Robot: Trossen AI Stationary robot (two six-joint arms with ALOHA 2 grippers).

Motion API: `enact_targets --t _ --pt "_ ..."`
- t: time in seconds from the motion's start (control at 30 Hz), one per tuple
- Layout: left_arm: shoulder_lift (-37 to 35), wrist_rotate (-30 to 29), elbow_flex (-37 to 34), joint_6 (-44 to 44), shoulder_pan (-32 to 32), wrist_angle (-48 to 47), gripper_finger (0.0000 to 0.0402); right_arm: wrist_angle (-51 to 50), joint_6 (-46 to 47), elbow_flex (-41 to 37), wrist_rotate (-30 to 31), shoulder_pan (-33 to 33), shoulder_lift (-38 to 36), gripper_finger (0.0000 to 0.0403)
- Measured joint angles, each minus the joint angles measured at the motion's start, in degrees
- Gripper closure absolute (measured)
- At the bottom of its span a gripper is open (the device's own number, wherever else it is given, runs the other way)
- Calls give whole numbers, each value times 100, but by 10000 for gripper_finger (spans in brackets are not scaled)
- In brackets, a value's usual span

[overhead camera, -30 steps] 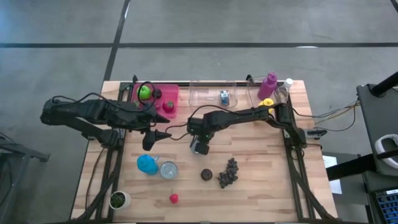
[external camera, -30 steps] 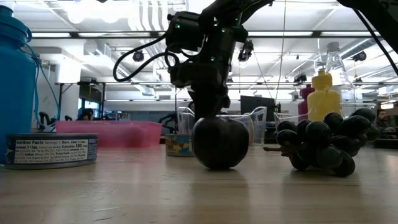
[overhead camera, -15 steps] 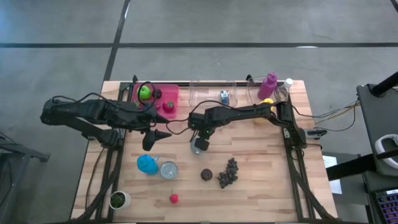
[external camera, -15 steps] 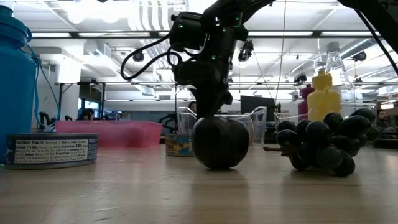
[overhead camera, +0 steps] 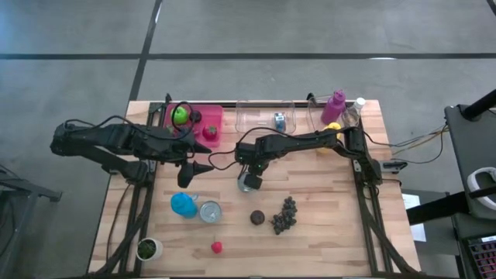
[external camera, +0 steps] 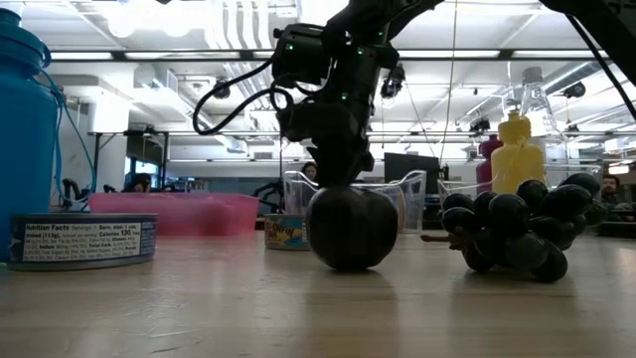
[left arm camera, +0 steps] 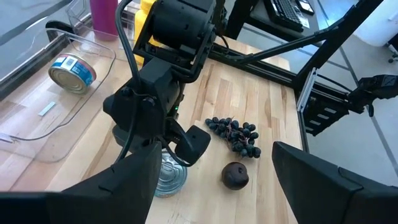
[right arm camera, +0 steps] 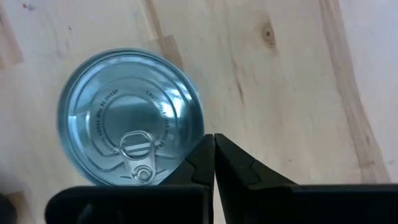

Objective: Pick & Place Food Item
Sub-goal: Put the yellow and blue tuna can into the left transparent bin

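Right gripper (right arm camera: 214, 146) hangs low over the middle of the table, fingers pinched together on nothing, their tips right at the rim of a pull-tab can (right arm camera: 132, 142) standing upright on the wood. Left gripper (overhead camera: 198, 168) waits with its fingers spread, well above the left half of the table. The danger from here, I'd say: closed tips can only nudge that can, so pressing down or sideways could skid or tip it towards the plum (overhead camera: 257, 218) and grapes (overhead camera: 284, 215) nearby.
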Motion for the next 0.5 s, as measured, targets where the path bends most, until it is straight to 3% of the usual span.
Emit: enact_targets --t 0.5 --pt "0 0 0 -2 2 0 88 43 3 -58 -160 15 -18 394"
